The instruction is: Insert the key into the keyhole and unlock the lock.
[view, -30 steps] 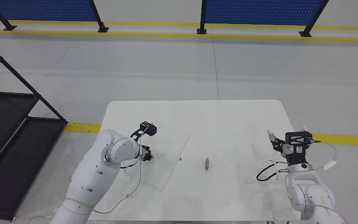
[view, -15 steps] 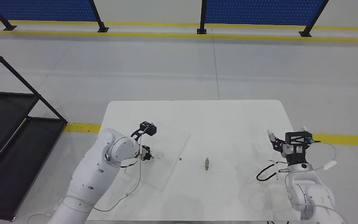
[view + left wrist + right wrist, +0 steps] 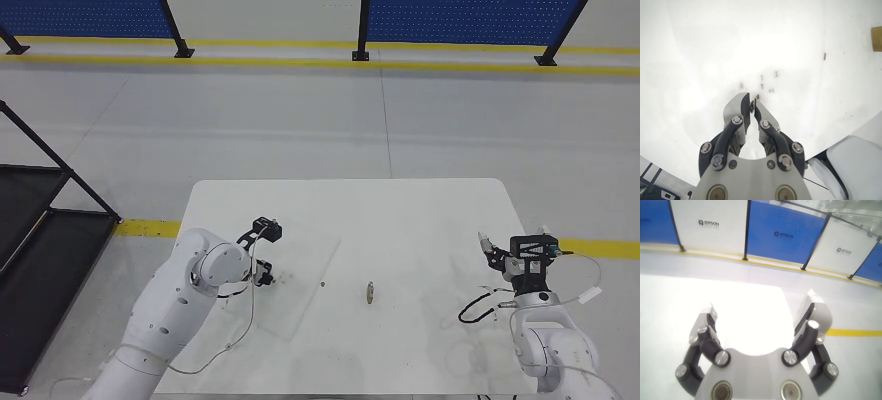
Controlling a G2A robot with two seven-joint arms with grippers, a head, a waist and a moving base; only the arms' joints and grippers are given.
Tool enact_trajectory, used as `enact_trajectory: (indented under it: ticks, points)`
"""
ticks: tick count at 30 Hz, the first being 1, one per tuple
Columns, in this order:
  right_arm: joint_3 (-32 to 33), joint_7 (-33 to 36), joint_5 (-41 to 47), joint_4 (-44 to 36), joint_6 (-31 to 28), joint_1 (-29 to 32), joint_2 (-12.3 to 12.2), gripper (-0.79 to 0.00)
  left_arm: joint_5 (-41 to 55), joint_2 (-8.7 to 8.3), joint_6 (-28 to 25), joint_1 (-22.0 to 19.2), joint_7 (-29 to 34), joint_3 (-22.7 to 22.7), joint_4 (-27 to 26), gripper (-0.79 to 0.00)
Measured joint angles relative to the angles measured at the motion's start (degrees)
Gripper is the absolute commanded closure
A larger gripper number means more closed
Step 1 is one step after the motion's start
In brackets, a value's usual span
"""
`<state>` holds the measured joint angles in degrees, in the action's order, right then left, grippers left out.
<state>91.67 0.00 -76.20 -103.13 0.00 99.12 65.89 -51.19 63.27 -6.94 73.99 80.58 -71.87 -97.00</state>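
The left gripper (image 3: 752, 102) is pinching a small metal piece, apparently the key (image 3: 752, 107), at the very tips of its pads, with the jaws nearly closed. It is hanging low over the left half of the table (image 3: 430, 210), well in from the left edge. The lock (image 3: 370, 292) is lying near the table's middle, well apart from the key, on the side toward the right edge. The right gripper (image 3: 762, 303) is sitting just inside the right edge, spread wide and holding nothing.

The step in hand is probably bringing the key across to the lock. The hold is a thin fingertip one, so the pinch is worth keeping firm and the travel level, or the key may twist between the pads. The keyhole is not showing, so its facing needs checking before the key is lined up. The lock is lying loose, and a push would likely be sliding it; the right gripper is free to steady it.

Bare table is lying open between key and lock. A small brown bit (image 3: 824, 56) and what looks like a thin sheet's edge are crossing that path, so a slight lift is advisable.
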Motion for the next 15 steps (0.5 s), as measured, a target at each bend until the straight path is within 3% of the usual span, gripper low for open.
enact_trajectory:
  ticks: [4,6,11,15]
  points:
    - [0.0,0.0,0.0,0.0,0.0,0.0,0.0,-0.785,0.1,-0.1,0.1,-0.3,-0.1,0.4,0.3,-0.099]
    - [0.0,0.0,0.0,0.0,0.0,0.0,0.0,-0.785,0.2,-0.16,0.1,-0.4,-0.1,0.6,0.4,0.0]
    - [0.0,0.0,0.0,0.0,0.0,0.0,0.0,-0.785,0.0,-0.35,0.3,-0.5,-0.2,0.7,0.2,0.0]
    - [0.0,0.0,0.0,0.0,0.0,0.0,0.0,-0.785,-2.8,-0.78,0.7,0.5,-0.7,0.1,-3.2,0.0]
